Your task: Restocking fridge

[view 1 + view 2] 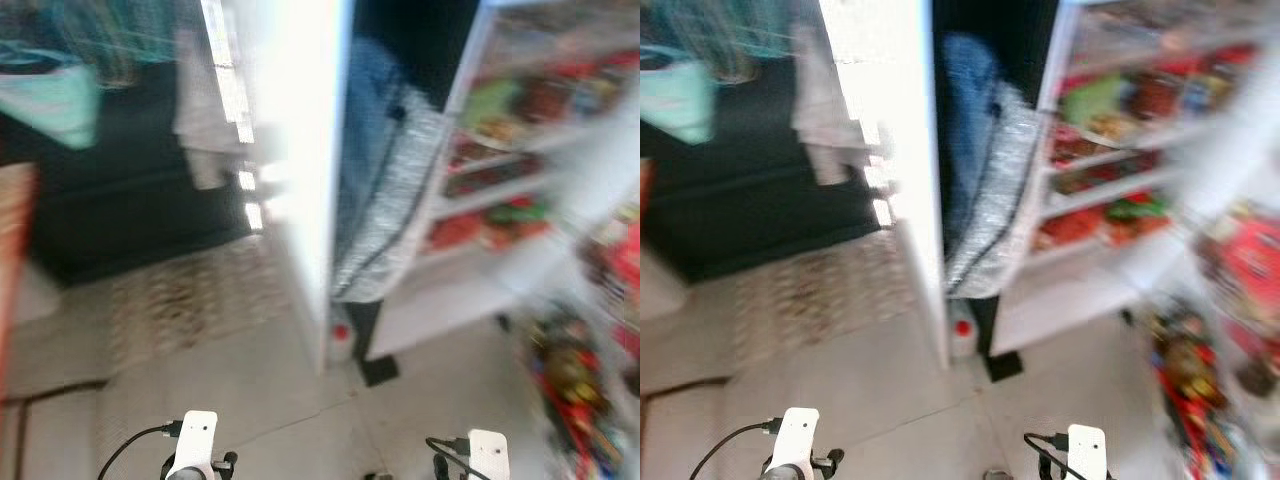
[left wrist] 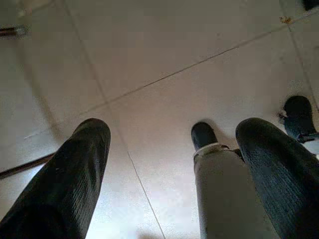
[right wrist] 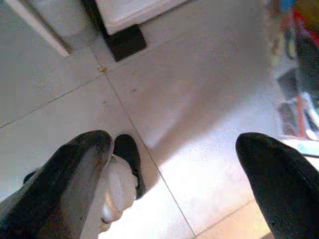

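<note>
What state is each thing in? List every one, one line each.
Fridge door: swung open, seen from its inner side.
Fridge shelves: stocked with blurred red and green items.
Left claw: open, holding nothing, over the tiled floor.
Right claw: open, holding nothing, over the floor.
Small bottle: upright on the floor by the fridge's foot.

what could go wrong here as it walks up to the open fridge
1. The head views are blurred, so the packed door shelves at the robot's right are hard to place; a foot or arm could knock them.
2. A small red-capped bottle stands on the floor at the fridge's base, easy to kick.
3. Both the left gripper and right gripper hang open and empty over the tiles.
</note>
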You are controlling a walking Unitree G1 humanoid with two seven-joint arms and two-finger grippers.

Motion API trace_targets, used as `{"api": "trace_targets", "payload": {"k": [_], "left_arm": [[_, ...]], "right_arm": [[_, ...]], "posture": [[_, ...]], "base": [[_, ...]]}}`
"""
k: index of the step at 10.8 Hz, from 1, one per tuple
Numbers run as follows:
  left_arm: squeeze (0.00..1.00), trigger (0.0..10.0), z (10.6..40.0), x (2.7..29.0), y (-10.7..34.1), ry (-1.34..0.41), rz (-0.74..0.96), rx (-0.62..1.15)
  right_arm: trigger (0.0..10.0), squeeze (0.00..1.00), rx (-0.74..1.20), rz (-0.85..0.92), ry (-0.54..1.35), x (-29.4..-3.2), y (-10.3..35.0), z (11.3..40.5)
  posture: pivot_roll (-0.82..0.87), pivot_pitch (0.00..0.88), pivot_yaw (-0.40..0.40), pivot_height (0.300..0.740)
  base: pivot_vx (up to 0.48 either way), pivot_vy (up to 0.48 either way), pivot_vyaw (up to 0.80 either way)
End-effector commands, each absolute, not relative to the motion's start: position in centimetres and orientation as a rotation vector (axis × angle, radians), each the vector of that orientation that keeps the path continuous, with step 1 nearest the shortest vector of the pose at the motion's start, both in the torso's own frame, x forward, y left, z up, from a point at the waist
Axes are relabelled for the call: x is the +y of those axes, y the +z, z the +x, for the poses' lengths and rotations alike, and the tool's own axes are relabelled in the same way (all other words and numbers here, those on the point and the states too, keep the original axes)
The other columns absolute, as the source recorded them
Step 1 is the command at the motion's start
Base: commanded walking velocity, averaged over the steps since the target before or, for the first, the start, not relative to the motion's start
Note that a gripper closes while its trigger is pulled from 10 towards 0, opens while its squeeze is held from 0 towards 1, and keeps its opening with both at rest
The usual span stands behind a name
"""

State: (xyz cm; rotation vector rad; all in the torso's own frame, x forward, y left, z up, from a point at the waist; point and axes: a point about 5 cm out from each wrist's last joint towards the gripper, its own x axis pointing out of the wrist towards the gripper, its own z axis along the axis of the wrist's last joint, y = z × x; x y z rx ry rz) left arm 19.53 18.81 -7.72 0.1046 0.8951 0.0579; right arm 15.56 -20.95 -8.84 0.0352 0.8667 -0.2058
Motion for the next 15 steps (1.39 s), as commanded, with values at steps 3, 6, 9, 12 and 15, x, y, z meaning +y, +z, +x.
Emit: {"api": "trace_targets", "payload": {"k": [3, 6, 9, 12, 15], "left_arm": [[0.0, 10.0, 18.7, 18.8, -8.2, 0.046, 0.098, 0.922], [0.0, 10.0, 18.7, 18.7, -8.2, 0.047, 0.089, 0.923], [0.0, 10.0, 18.7, 18.6, -8.2, 0.043, 0.091, 0.923], [0.0, 10.0, 18.6, 18.3, -8.3, 0.037, 0.096, 0.926], [0.0, 10.0, 18.6, 18.3, -8.3, 0.037, 0.097, 0.929]], "right_arm": [[10.0, 0.0, 0.891, 0.04, -0.217, -21.0, -9.1, 15.0], [10.0, 0.0, 0.9, 0.038, -0.226, -21.1, -9.2, 14.8], [10.0, 0.0, 0.899, 0.034, -0.231, -21.2, -9.2, 14.8], [10.0, 0.0, 0.885, 0.022, -0.242, -21.5, -9.0, 15.1], [10.0, 0.0, 0.832, -0.014, -0.267, -22.2, -8.3, 16.0]], "posture": [[-0.09, 0.15, 0.036, 0.74], [-0.09, 0.155, 0.04, 0.74], [-0.09, 0.156, 0.039, 0.74], [-0.1, 0.158, 0.039, 0.74], [-0.11, 0.156, 0.037, 0.74]], "base": [[0.0, 0.16, -0.78], [0.0, 0.0, -0.78], [0.0, 0.0, -0.78], [0.0, 0.0, -0.78], [0.0, 0.0, -0.73]]}}
